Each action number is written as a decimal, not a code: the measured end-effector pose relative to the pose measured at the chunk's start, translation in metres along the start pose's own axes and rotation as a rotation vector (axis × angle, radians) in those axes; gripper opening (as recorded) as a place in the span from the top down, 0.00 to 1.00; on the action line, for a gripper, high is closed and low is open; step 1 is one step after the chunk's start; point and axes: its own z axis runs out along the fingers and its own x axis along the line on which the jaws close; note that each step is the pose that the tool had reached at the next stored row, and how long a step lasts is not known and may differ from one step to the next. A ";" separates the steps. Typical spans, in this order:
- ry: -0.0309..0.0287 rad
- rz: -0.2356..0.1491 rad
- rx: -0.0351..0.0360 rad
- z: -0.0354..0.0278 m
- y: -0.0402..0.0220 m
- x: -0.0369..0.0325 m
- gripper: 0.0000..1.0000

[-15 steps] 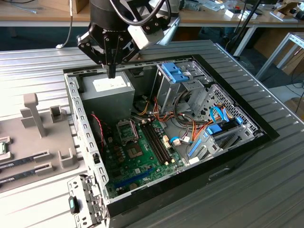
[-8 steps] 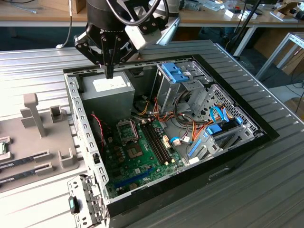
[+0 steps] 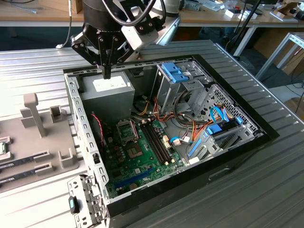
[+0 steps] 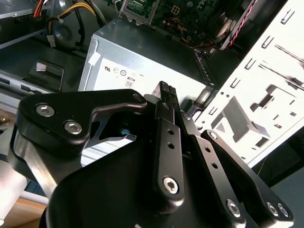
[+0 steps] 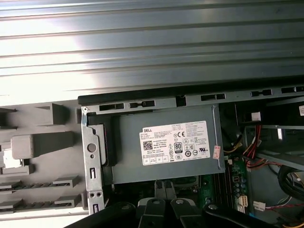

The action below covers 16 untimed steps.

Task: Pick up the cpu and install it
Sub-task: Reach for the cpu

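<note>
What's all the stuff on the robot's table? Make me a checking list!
surface: ribbed grey metal table with an open computer case lying on it.
job's things: square socket on the green board; the gripper is not over it.
clutter: grey holder blocks at the exterior view's left of the case.
grippers: gripper shut, above the grey power supply.
cables: orange, blue and red wires inside the case.
surroundings: wooden bench behind.

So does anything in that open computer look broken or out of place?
Nothing stands out: the computer case lies open with its cables inside, and the gripper hangs above the grey power supply box.
</note>
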 end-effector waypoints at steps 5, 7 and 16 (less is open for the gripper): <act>0.0000 0.000 0.0000 0.0000 -0.0002 0.0028 0.89; 0.0000 0.000 -0.0001 0.0001 -0.0003 0.0041 0.89; 0.0000 0.000 0.0000 0.0001 -0.0007 0.0090 0.89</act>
